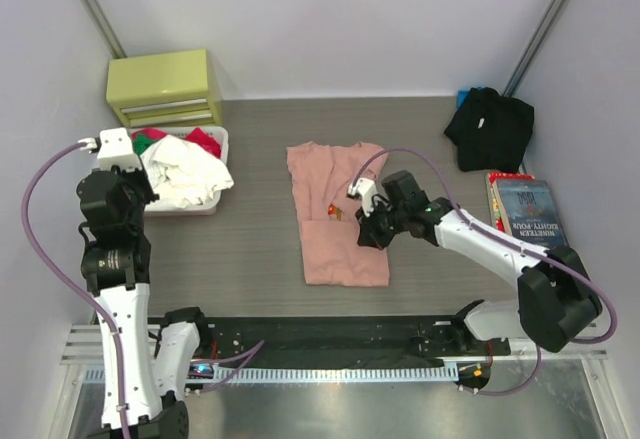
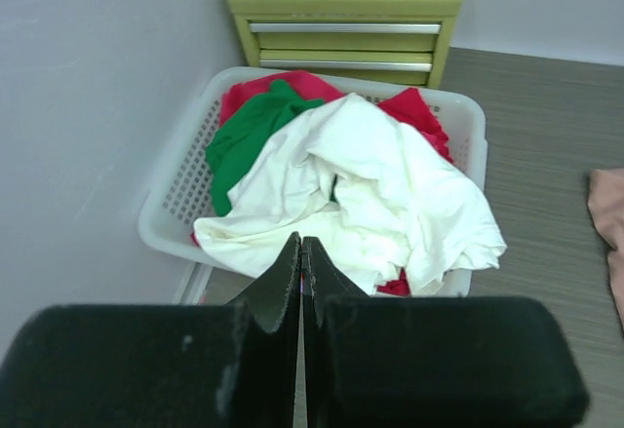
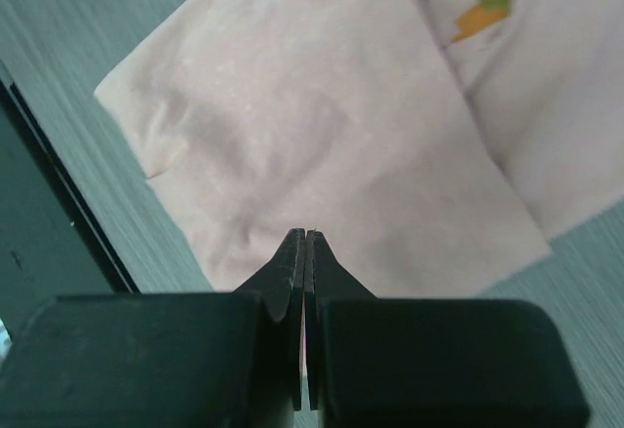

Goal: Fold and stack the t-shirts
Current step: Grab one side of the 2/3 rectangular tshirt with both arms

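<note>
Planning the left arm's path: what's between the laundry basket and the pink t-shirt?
Nothing. Between the white basket and the pink t-shirt there is only bare table, as the top external view shows.

The left arm (image 1: 120, 319) and the right arm (image 1: 480, 242) are built of white links joined by bulky black joints, and a looping purple cable (image 1: 26, 204) trails each. A white block (image 1: 115, 145) caps the left arm at its 12 o'clock end. The fingers (image 2: 283, 282) are black wedges with ribbed inner faces.
</note>
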Robot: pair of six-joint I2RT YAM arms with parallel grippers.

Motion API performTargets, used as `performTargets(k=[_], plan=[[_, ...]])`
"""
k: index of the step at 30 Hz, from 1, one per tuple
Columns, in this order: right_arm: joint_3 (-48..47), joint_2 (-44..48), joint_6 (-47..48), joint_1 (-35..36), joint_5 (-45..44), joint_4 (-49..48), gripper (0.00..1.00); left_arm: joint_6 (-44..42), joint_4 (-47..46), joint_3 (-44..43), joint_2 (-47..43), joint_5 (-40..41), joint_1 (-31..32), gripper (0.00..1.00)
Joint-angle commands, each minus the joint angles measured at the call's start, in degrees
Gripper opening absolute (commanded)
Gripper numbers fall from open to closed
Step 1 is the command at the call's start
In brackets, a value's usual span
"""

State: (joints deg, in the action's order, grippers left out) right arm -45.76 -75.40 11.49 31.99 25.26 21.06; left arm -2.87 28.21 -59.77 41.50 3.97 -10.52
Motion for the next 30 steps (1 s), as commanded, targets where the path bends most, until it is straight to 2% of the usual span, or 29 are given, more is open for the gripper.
performTargets(k=[1,6,14,22,30], plan=[[-3.10,-4.49,1.70,3.25,-1.44,-0.67,0.01,2.26,-1.66,0.62,-2.56,2.89,-2.75,0.00],[-8.10,-10.46,2.75,8.60,-2.58,-0.59,0.01,1.38,-1.93,0.26,-2.65,2.80,-3.54,0.00],[-12.25,-21.10,2.58,11.52,-1.09,-3.04,0.01,1.03,-1.57,1.50,-4.23,1.39,-4.86,0.00],[-7.86,-21.81,2.84,13.54,-0.03,-5.15,0.01,1.03,-1.84,2.63,-4.49,0.87,-4.86,0.00],[-6.54,-22.43,3.54,21.35,0.49,-5.59,0.01,0.15,-2.45,3.52,-4.85,1.92,-5.03,0.00]])
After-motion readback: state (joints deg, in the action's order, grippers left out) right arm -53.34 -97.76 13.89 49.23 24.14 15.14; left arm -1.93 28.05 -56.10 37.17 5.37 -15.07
